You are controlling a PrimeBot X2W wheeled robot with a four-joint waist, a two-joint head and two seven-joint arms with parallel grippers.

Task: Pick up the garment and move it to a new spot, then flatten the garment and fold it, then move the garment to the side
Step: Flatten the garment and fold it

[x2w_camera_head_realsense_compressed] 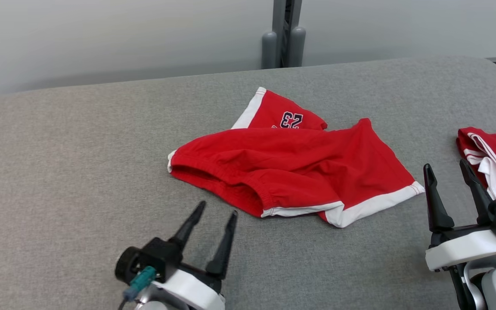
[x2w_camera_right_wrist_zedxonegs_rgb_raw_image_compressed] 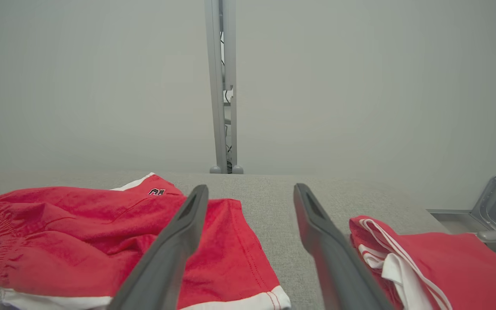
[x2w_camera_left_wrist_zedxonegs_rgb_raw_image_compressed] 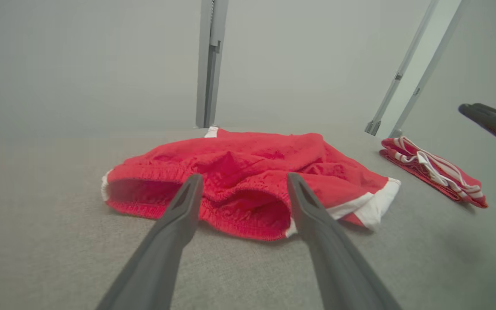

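Dark-fingered left claw [x2w_camera_head_realsense_compressed: 217, 209] and right claw [x2w_camera_head_realsense_compressed: 445, 165] gape empty by the grey fabric bench's [x2w_camera_head_realsense_compressed: 80, 150] near edge; rumpled red white-trimmed shorts [x2w_camera_head_realsense_compressed: 291, 168] mid-bench likely need gripping, to move or flatten.

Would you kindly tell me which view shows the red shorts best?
The head view: the whole red shorts lie unobstructed from above. The left wrist view gives a low look at the waistband; the right wrist view crops them at its edges.
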